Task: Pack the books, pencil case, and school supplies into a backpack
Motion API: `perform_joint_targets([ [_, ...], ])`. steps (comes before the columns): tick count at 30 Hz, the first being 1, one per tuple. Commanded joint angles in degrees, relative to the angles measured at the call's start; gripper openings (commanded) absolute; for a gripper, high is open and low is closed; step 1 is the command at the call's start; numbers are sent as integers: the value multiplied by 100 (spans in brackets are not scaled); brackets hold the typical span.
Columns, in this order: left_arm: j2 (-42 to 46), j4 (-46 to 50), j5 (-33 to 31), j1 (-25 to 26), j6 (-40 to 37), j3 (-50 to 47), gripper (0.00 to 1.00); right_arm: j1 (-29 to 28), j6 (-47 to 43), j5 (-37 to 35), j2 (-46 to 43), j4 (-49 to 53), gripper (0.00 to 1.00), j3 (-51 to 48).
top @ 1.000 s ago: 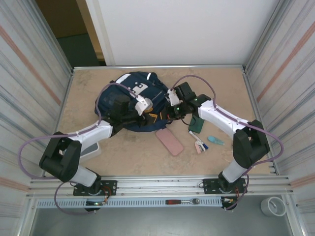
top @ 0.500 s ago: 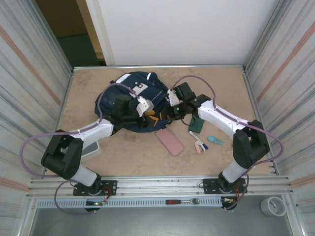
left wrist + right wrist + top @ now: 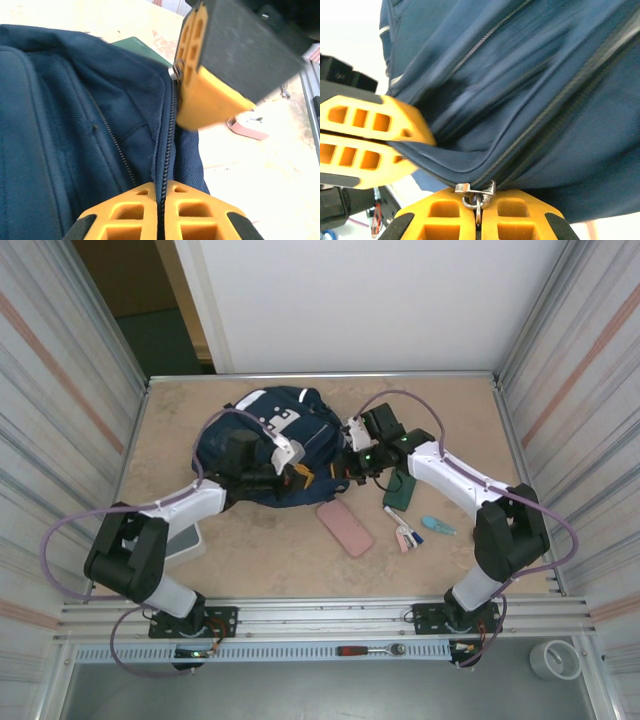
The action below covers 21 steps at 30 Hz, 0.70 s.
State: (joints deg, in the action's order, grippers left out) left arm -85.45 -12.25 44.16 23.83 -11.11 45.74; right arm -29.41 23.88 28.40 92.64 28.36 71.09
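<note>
The navy backpack [image 3: 265,440] lies at the back left of the table. My left gripper [image 3: 299,474] is shut on the backpack's zipper edge [image 3: 172,125] at the bag's right side; in the left wrist view [image 3: 161,187] the zipper tape runs between its orange fingers. My right gripper [image 3: 347,468] is shut on the metal zipper pull [image 3: 476,192], a little further along the same zipper. A pink pencil case [image 3: 345,528] lies in front of the bag. A dark green book [image 3: 400,490] lies to the right. Pen-like school supplies [image 3: 404,533] and a light-blue piece [image 3: 437,525] sit beside it.
A white box [image 3: 185,545] sits under my left arm near the front left. Metal walls close in the table on both sides. Bare tabletop [image 3: 300,565] runs along the front, and more lies behind the bag.
My left gripper has shut on the zipper edge; it stood open before. The right gripper, still shut on the pull, has shifted slightly towards the back.
</note>
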Motion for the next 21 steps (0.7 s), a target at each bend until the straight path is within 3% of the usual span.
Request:
perform_joint_targets([
  [1, 546, -585, 115, -553, 425, -323, 0, 553, -208, -567, -319, 506, 0, -136],
  [5, 596, -699, 155, -842, 575, -459, 0, 379, -126, -132, -207, 155, 0, -44],
  [7, 556, -382, -68, -845, 458, -373, 10, 219, -129, -92, -125, 117, 0, 86],
  [11, 662, -55, -154, -784, 365, -311, 40, -22, -59, 74, -52, 36, 0, 295],
  [13, 793, 98, -252, -599, 156, -304, 49, -118, 1, 153, -69, -35, 0, 351],
  [21, 510, 915, -500, 30, -553, 201, 56, -450, 195, 368, -118, -252, 0, 566],
])
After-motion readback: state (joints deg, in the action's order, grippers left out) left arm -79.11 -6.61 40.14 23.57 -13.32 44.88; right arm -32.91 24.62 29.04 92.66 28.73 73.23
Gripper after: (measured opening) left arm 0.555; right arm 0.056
